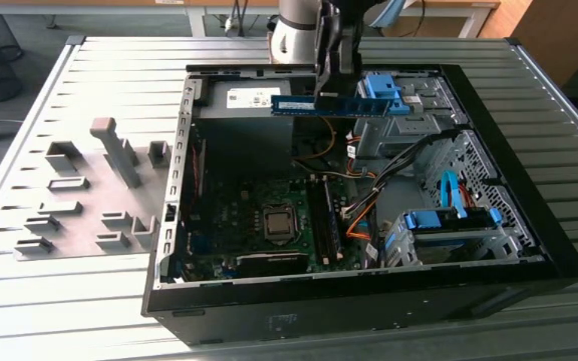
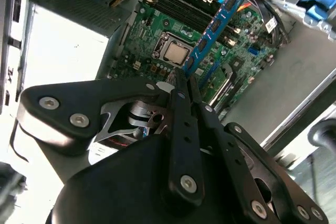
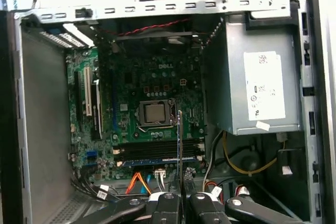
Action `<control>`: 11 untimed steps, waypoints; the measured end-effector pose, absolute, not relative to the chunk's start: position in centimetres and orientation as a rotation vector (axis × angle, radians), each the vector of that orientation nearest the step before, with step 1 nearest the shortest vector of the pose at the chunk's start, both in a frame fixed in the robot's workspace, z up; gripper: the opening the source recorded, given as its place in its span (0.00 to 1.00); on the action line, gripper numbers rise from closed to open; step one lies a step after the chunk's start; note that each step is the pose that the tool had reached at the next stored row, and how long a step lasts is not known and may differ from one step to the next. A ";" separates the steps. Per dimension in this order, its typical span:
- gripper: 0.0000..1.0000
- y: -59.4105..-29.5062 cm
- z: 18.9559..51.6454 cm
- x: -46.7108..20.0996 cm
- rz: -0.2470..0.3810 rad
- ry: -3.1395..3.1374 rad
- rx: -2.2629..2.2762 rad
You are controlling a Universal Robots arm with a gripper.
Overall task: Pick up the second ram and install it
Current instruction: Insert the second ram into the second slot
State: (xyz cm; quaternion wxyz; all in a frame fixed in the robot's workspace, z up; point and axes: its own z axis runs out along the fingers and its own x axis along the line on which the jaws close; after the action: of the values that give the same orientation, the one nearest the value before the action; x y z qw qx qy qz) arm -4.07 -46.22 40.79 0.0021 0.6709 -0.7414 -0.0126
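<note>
gripper: the gripper [image 1: 331, 94] hangs over the open computer case [image 1: 530, 248], above its rear half near the power supply [image 1: 244, 96]; its fingers [image 2: 181, 108] are closed narrow and pinch the second ram near its middle.
second ram: a blue stick [image 1: 330, 106] with a row of dark chips, held level in the air in the exterior view, well above the motherboard [image 1: 259, 218]; in the second wrist view it [image 2: 214, 27] runs out from the fingertips across the board, and in the first wrist view it [image 3: 179, 145] shows edge-on as a thin vertical line.
ram slots: the long black slots [image 3: 157, 153] lie beside the cpu socket [image 3: 155, 113]; the held stick is apart from them, not seated.
case interior: blue drive-bay latches [image 1: 448, 219] and bundled orange and black cables [image 1: 364, 218] sit toward the exterior view's right.
table: a slatted metal table [image 1: 88, 301] carries the case, with grey fixture blocks [image 1: 88, 203] on the exterior view's left.
</note>
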 end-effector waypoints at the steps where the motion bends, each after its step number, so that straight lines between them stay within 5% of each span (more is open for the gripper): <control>1: 0.14 -46.2 40.7 -4.1 -0.040 -2.345 2.084; 11: 0.14 -46.2 40.1 -4.1 -0.040 -2.527 1.863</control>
State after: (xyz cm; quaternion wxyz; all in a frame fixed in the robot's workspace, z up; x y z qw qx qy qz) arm -4.07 -46.22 40.06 0.0008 0.5934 -0.8048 -0.0128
